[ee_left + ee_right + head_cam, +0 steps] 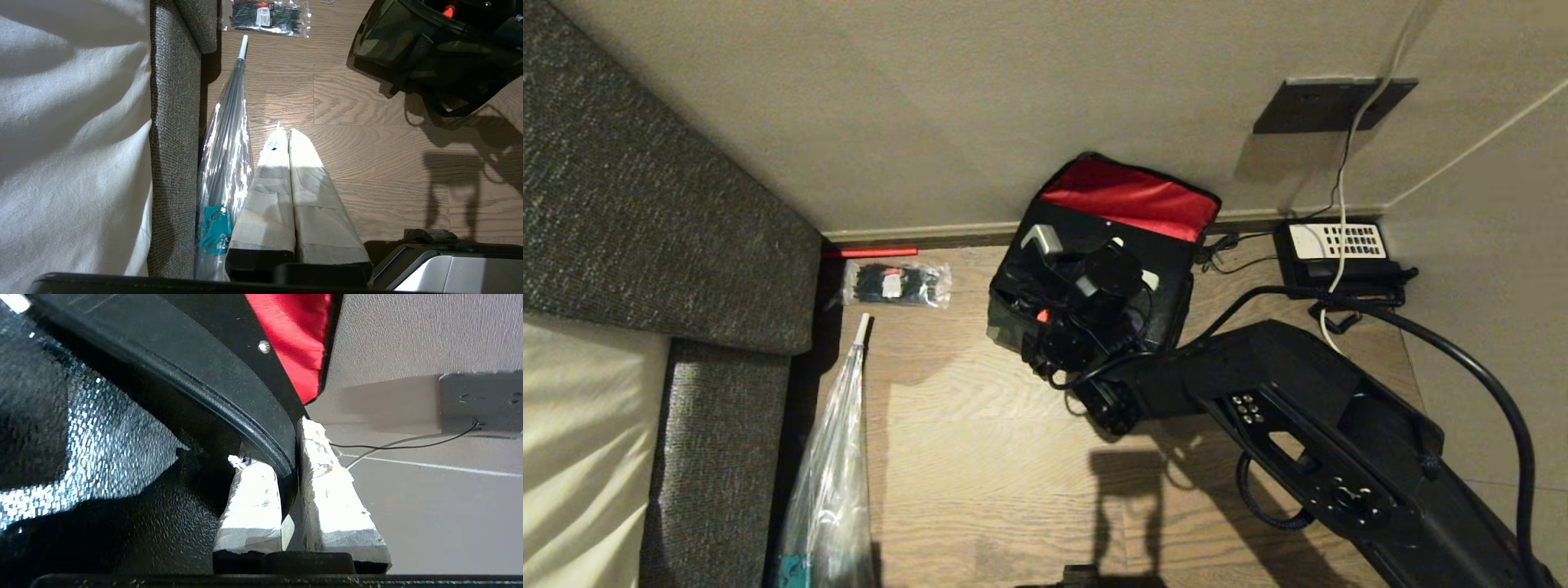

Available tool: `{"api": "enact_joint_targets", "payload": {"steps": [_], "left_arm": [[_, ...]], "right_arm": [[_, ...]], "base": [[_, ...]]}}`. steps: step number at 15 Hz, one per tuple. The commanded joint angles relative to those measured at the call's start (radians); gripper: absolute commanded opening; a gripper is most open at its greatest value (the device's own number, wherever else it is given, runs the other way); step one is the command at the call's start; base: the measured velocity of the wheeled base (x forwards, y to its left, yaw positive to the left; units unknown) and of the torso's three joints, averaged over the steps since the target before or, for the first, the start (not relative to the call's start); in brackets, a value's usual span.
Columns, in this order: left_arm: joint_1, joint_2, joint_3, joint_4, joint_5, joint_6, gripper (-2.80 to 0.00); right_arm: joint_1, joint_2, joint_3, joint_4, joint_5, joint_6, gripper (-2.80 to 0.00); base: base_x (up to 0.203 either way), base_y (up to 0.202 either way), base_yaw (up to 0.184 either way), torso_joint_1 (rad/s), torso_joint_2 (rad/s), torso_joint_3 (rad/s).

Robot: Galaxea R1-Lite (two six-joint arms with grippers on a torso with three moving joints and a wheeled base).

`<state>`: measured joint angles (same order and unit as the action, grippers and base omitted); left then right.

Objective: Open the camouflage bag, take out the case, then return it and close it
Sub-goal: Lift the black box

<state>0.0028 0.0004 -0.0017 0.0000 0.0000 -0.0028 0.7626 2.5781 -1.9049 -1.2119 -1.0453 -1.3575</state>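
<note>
The right pincer (pixel 288 473) is being clamped on the handle (pixel 229 396) of one case (pixel 1094 282), standing in one open camouflage bag (pixel 1005 322).

Left gripper (pixel 286 134) hovering over wood floor (pixel 367 163), taped fingers (pixel 269 192) pressed together. Beside it, clear umbrella (pixel 229 134) along grey sofa (pixel 173 134); camouflage bag (pixel 392 36) nearby.
</note>
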Motion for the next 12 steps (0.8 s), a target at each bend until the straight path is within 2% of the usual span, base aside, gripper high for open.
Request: {"api": "enact_joint_targets", "payload": {"steps": [1,6,12], "left_arm": [[0.0,-0.002,0.0,0.0,0.0,0.0,-2.8],[0.0,-0.002,0.0,0.0,0.0,0.0,-2.8],[0.0,-0.003,0.0,0.0,0.0,0.0,-2.8]], "right_arm": [[0.003,0.002,-0.005,0.001,-0.005,-0.016,-2.8],[0.008,0.002,-0.005,-0.003,-0.002,-0.017,-2.8],[0.014,-0.069,0.002,0.075,-0.004,-0.005,-2.8]], "base": [[0.0,0.0,0.0,0.0,0.0,0.0],[0.0,0.0,0.0,0.0,0.0,0.0],[0.0,0.0,0.0,0.0,0.0,0.0]]}}
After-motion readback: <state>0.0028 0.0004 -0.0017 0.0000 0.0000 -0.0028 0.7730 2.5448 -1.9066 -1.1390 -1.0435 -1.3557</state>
